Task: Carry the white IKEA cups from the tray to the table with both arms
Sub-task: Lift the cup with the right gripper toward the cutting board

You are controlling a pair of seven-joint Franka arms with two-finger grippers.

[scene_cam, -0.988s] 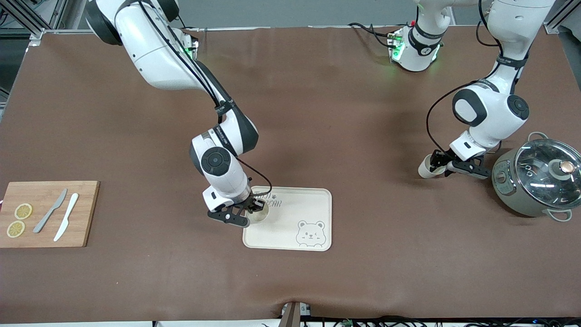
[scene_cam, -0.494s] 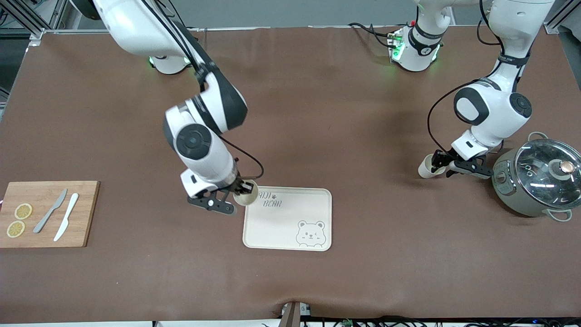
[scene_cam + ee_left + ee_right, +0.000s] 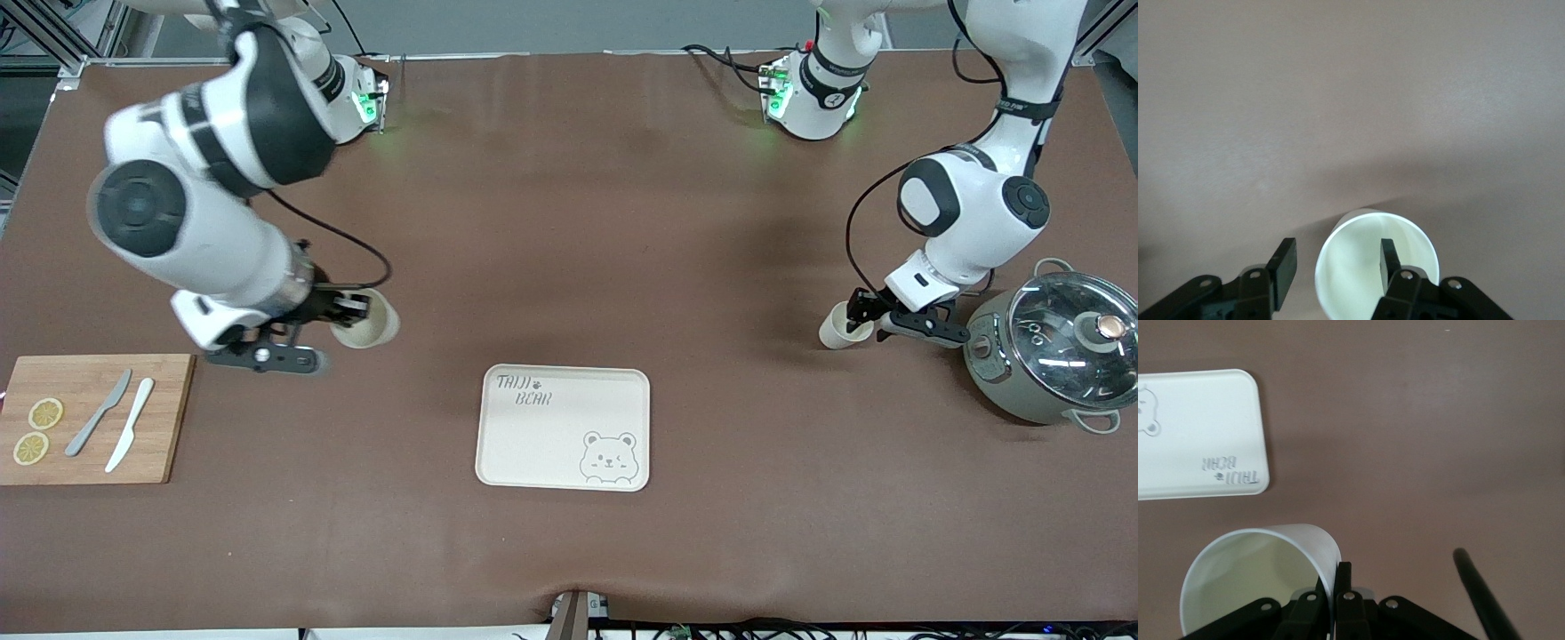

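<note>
1. The right gripper (image 3: 342, 313) is up over the brown table (image 3: 569, 222). In the front view we see it at about ten o'clock from the bear tray (image 3: 564, 427).
2. Its claw is pinched tight on the wall of the first white cup (image 3: 364, 318), with one finger inside and one outside.
3. The second white cup (image 3: 836, 326) stands on the table at about two o'clock from the tray, near the gray pot (image 3: 1053, 356).
4. The left gripper (image 3: 867, 313) is at this cup with its claw wide. One finger is in the cup and one is outside, apart from the wall. The inside finger may not be touching, but we cannot see it well.
</note>
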